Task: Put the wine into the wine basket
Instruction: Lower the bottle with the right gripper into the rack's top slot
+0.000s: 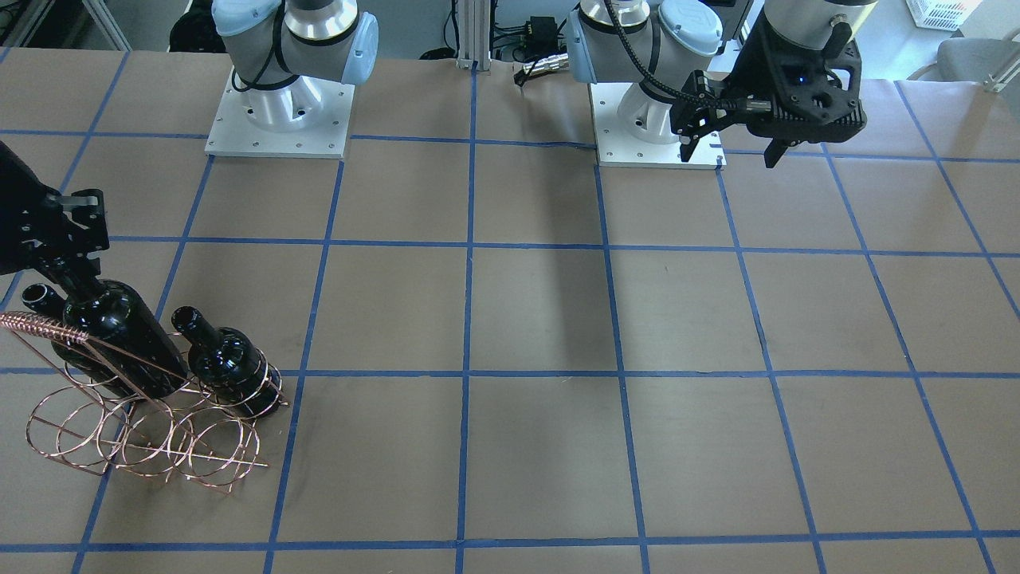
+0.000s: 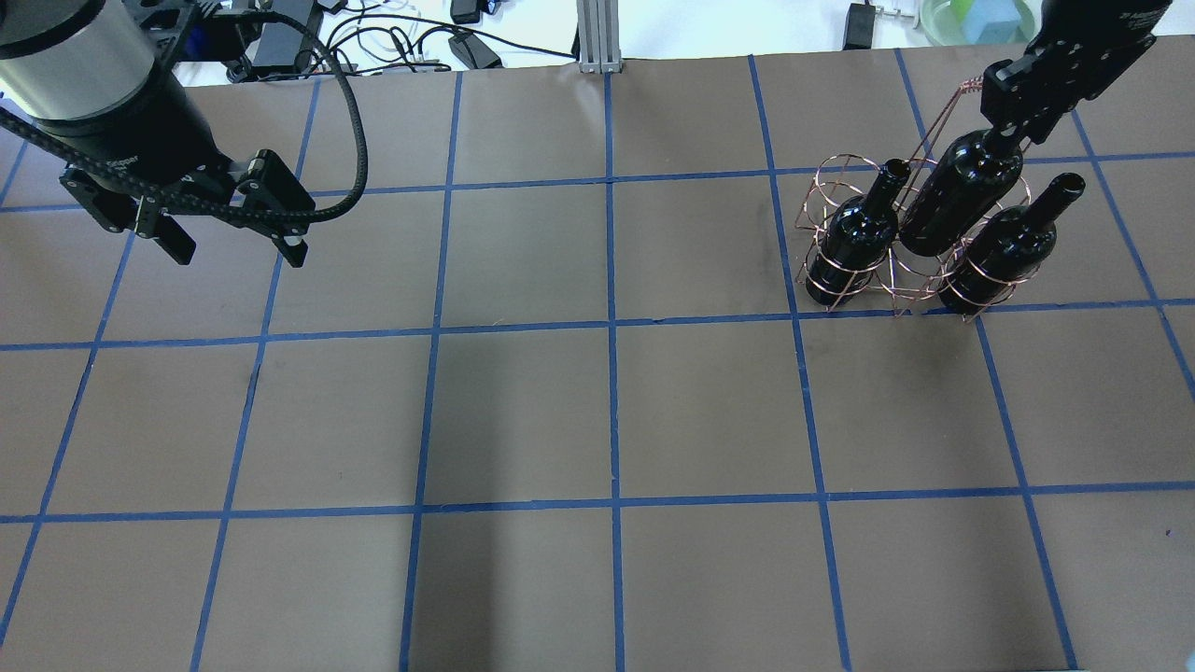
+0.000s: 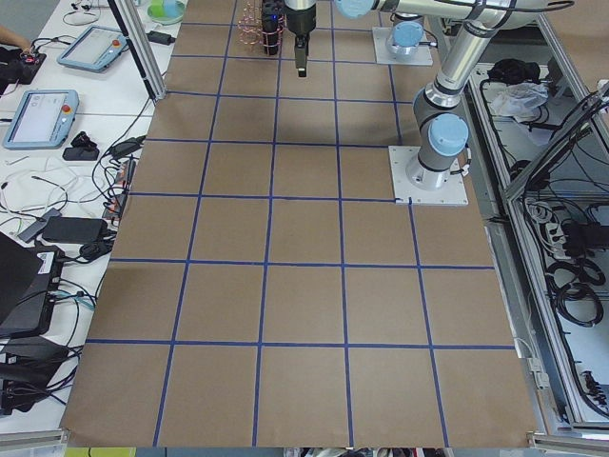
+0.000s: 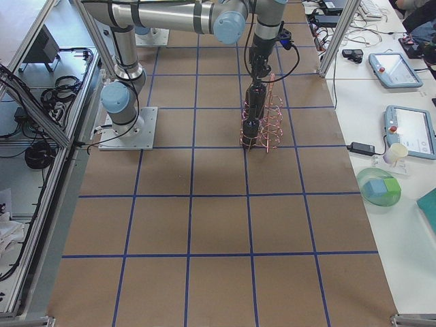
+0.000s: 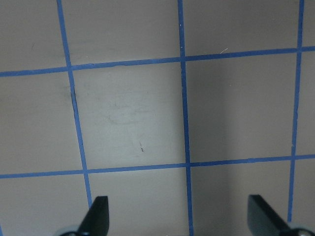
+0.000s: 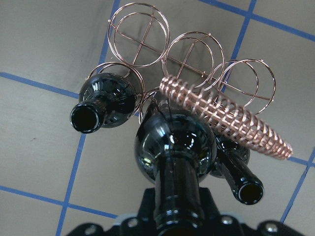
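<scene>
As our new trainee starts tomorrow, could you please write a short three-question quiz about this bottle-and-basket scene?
1. True or false: the left gripper is holding a bottle.
2. How many bottles sit in the wine basket with no gripper on them? A one, B two, C three.
3. Fill in: the right gripper grips the wine by its ____.
Key: 1 false, it is open and empty; 2 B, the outer bottles; 3 neck.
</scene>
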{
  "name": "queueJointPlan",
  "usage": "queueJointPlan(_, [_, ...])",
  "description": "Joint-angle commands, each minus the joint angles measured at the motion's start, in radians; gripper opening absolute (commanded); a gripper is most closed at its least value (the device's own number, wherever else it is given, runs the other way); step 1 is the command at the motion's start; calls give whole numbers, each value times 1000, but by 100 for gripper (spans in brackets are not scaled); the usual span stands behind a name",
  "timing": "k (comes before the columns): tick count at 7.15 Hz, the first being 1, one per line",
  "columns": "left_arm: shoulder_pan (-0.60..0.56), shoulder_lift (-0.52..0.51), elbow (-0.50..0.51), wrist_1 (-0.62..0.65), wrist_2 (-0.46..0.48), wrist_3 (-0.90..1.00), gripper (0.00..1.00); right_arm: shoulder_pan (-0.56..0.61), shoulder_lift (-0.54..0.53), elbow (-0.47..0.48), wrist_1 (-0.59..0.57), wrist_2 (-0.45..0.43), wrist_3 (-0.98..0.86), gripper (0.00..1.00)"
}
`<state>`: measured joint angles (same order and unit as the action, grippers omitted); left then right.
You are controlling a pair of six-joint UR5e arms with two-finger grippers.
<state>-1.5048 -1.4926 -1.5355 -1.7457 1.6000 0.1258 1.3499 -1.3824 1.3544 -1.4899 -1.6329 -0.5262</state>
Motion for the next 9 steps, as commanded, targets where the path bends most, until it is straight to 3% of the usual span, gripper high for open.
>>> queueJointPlan(1, [0,0,0,0,0,0,100,0,-1,0,20,-4,0,0])
queueJointPlan(9, [0,2,0,0,2,0,100,3,54,6,-7,5,-17,0])
